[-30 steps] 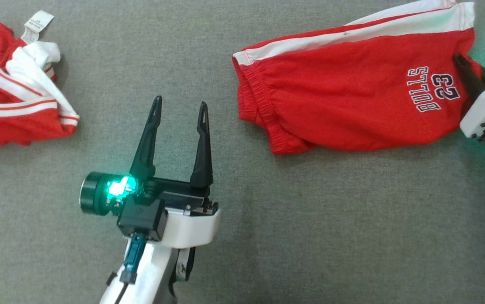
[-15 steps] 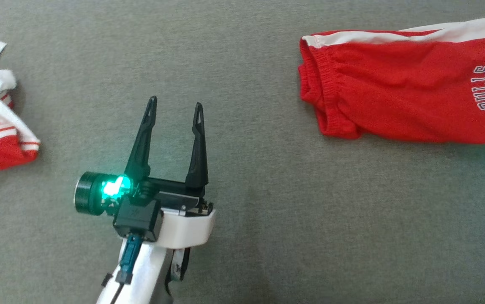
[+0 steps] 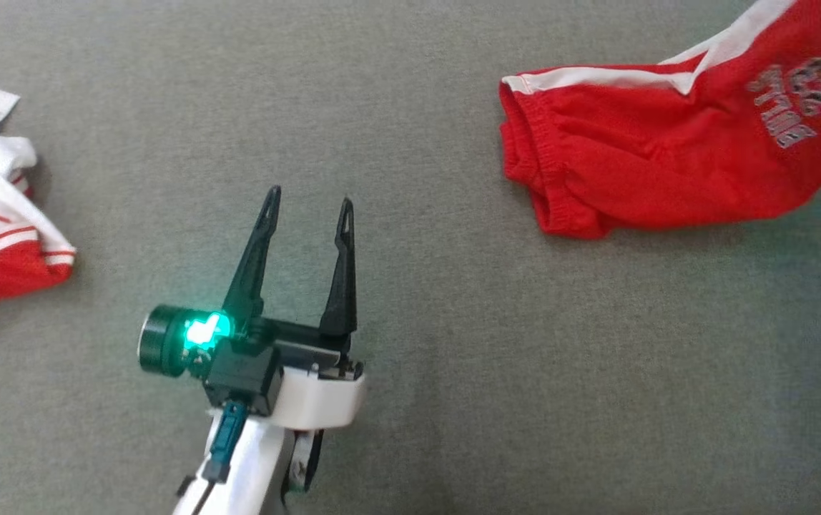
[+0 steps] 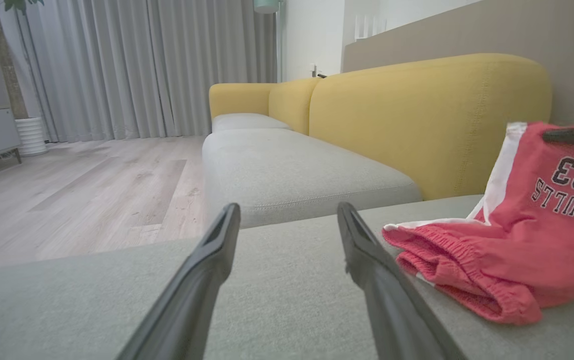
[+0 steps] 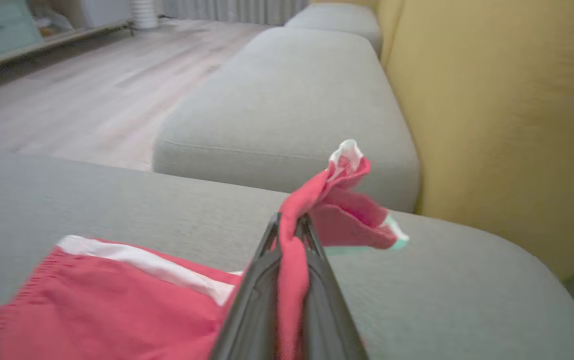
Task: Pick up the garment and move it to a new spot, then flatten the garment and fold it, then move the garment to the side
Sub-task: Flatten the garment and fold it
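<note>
At the far right of the grey cushion [image 3: 496, 400], my right gripper [image 5: 289, 225] is clamped on an edge of the red shorts [image 3: 639, 172]; their waistband end rests on the cushion; my left gripper [image 3: 307, 204] is spread wide, empty, near centre; judgement: lift higher before carrying, else the cloth drags and bunches.

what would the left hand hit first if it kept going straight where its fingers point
Nothing close: the left hand points over bare grey cushion, with the red shorts off to its right. Past the cushion's edge the next seat cushion seems to lie in line, though depth is hard to judge.
</note>
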Robot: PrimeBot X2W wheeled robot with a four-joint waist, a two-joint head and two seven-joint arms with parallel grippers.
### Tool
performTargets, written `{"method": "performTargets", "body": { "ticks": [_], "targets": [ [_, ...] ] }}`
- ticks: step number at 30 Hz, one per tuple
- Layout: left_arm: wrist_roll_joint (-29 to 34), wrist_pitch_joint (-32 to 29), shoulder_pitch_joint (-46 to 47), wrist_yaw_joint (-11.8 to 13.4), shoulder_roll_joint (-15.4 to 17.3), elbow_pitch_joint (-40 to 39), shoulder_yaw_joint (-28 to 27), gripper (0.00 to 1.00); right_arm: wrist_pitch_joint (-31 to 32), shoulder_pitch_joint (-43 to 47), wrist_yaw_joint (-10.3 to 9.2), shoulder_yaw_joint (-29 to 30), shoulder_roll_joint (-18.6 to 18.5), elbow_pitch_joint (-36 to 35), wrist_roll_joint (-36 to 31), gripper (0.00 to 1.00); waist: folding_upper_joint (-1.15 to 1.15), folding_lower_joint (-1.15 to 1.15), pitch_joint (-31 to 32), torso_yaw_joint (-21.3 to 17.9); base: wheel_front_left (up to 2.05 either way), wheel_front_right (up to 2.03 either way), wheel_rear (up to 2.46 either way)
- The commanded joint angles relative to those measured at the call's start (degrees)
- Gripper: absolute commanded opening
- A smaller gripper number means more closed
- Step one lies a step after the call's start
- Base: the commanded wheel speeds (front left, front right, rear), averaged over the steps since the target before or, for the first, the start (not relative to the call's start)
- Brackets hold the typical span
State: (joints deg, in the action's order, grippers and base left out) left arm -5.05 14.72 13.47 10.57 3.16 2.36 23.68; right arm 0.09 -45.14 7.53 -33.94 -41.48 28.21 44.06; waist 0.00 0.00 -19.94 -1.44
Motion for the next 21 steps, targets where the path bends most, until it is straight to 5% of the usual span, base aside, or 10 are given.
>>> {"method": "performTargets", "body": {
  "ticks": [1, 8, 10, 15, 21],
  "targets": [
    [-0.02, 0.28, -0.61, -0.1, -0.11, -1.47, -1.98, 1.0, 1.13, 3.75, -0.04, 1.31, 1.14, -5.54, -1.53, 0.0, 0.0, 0.0, 0.77, 0.95, 0.0, 0.0, 0.0],
    [-0.48, 0.28, -1.31, -0.44, -0.19, -0.95, -1.53, 1.0, 6.58, 11.16, -0.04, 3.69, 10.84, -17.08, -6.59, 0.0, 0.0, 0.0, 1.79, 2.85, 0.0, 0.0, 0.0],
    [-0.81, 0.28, -1.31, -0.48, -0.22, -0.79, -1.26, 1.0, 7.96, 13.89, -0.04, 4.42, 14.7, -19.14, -7.03, 1.0, 0.0, 0.0, 2.15, 3.49, 0.0, 0.0, 0.0],
    [-1.42, 0.28, -1.7, -0.48, -0.25, -0.6, -0.74, 1.0, 4.42, 19.22, -0.04, 11.2, 20.74, -23.27, -10.53, 1.0, 0.0, 0.0, 3.76, 4.74, 0.0, 0.0, 0.0],
    [-1.53, 0.28, -3.78, -0.26, -0.27, -0.94, -1.17, 1.0, -1.96, 27.07, -0.04, 21.25, 21.98, -25.82, -14.61, 1.0, 0.0, 0.0, 7.81, 5.38, 0.0, 0.0, 0.0]
  ]
}}
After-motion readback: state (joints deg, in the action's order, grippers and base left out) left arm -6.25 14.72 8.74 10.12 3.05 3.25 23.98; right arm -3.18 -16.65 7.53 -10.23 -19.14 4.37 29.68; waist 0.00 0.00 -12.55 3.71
